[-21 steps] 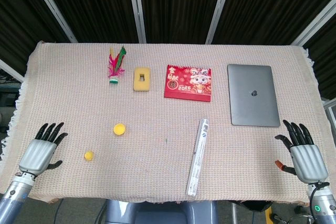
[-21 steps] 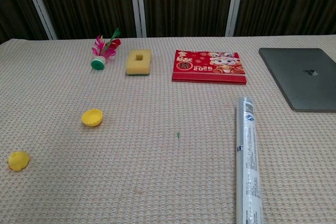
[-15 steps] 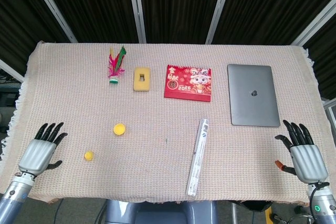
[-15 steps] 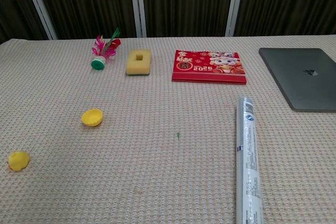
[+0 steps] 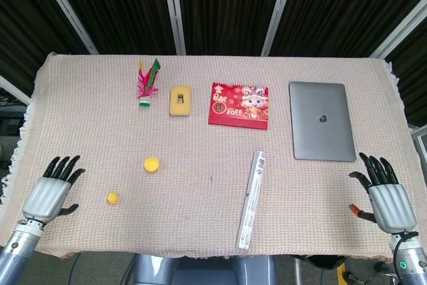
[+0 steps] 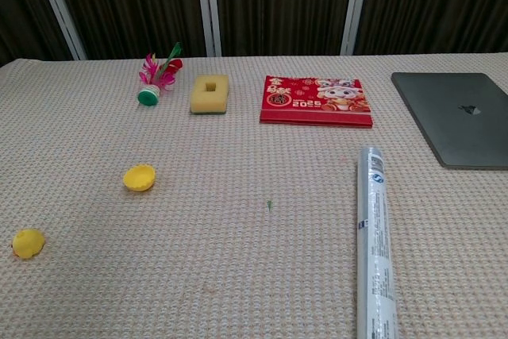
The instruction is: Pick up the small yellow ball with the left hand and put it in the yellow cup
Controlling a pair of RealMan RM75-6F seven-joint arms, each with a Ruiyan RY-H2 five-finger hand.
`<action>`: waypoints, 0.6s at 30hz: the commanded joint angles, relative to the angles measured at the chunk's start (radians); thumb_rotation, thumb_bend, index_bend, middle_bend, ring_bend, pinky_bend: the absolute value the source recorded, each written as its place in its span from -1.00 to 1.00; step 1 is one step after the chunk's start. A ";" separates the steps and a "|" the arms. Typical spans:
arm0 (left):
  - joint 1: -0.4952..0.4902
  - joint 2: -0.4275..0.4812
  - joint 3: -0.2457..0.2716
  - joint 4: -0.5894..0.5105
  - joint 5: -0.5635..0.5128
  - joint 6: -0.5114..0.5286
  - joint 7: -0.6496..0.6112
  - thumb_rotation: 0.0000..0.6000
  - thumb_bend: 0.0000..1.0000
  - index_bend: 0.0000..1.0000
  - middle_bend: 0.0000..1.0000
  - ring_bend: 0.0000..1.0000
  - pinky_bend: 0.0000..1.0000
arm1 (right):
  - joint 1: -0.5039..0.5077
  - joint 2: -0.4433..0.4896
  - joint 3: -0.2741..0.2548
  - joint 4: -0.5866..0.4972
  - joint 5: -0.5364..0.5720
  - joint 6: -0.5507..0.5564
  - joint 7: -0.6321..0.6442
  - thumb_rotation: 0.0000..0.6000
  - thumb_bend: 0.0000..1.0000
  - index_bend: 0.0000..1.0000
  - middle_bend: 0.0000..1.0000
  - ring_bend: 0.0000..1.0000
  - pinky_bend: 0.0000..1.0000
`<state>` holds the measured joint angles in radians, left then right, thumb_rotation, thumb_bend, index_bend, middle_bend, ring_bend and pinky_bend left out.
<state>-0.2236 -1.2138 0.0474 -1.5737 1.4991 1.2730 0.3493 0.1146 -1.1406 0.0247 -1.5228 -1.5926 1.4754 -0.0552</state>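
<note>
The left hand (image 5: 48, 191) hovered palm down above the near left edge of the surface (image 5: 87, 118), its fingers spread wide and holding nothing. The right hand (image 5: 383, 197) hovered the same way above the near right edge, fingers apart and empty. Neither hand showed in the chest view.

The small yellow ball (image 5: 113, 197) sat on the woven cloth near the left hand, apart from it. The yellow cup (image 5: 152, 164) stood upright with its mouth up, a little farther back and to the right of the ball, not touching it. In the chest view the ball (image 6: 28, 243) sat close to the left border and the cup (image 6: 139, 177) farther in.

Along the far side stood a feathered shuttlecock (image 5: 147, 85), a yellow sponge (image 5: 179, 100) with a hole in it, a red calendar (image 5: 239, 105) and a closed grey laptop (image 5: 321, 130). A long silver tube (image 5: 251, 199) lay near the front, between the cup and the right hand.
</note>
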 commanded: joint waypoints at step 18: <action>-0.001 -0.003 -0.001 -0.004 0.018 0.012 -0.011 1.00 -0.74 -0.50 -1.00 -1.00 -1.00 | -0.002 -0.004 -0.001 0.010 -0.010 0.011 0.013 1.00 -1.00 -0.29 -1.00 -1.00 -1.00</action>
<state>-0.2237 -1.2166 0.0470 -1.5765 1.5158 1.2855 0.3418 0.1122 -1.1441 0.0234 -1.5127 -1.6027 1.4867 -0.0420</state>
